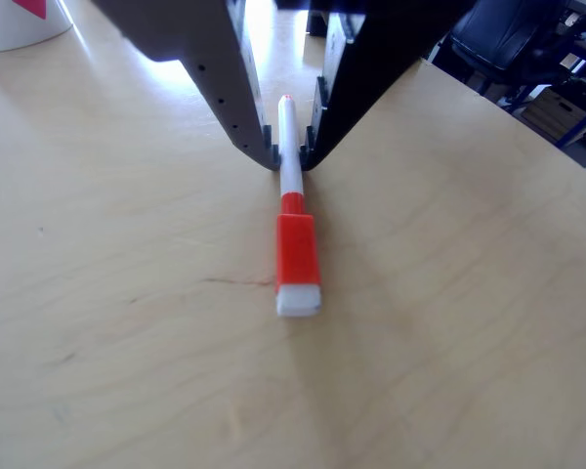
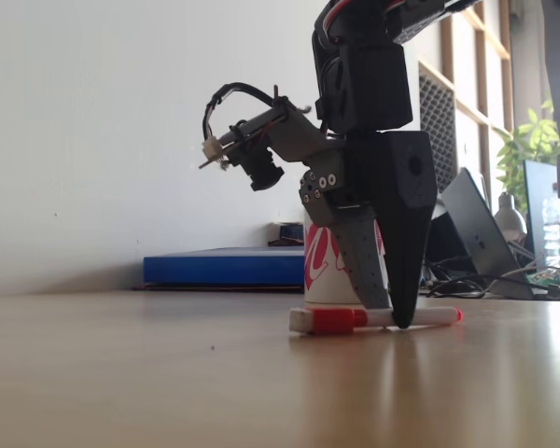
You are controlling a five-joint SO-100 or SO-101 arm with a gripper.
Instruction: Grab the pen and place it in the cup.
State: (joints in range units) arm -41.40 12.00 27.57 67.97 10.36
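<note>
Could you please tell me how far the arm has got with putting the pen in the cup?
Done: the gripper is down at the table, fingers on either side of the pen's barrel. In hand: gripping it; the pen lies flat. Left: lifting it into the cup behind.

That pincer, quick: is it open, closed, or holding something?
Pincer: holding the pen, which lies on the table.
</note>
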